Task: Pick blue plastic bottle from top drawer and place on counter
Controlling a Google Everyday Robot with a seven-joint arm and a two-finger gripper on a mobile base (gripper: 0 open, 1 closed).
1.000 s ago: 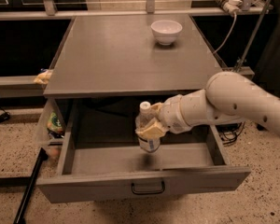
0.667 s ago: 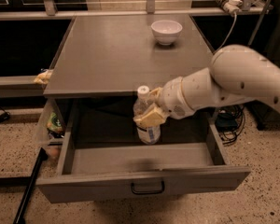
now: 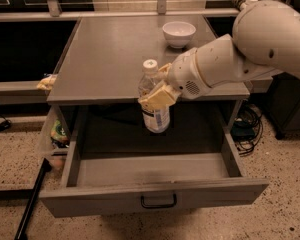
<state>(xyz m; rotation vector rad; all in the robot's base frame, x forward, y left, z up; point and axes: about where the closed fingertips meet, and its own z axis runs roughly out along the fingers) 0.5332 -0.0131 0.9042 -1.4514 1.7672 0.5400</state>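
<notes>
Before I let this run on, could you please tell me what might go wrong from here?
1. The gripper grips the blue plastic bottle near its shoulder above the top drawer; its lower part hangs below the front edge of the counter, so moving inward without more lift could strike that edge.
2. Such a knock might loosen the bottle and drop it into the drawer.
3. The white bowl sits at the counter's far right, where the arm could brush it.
</notes>
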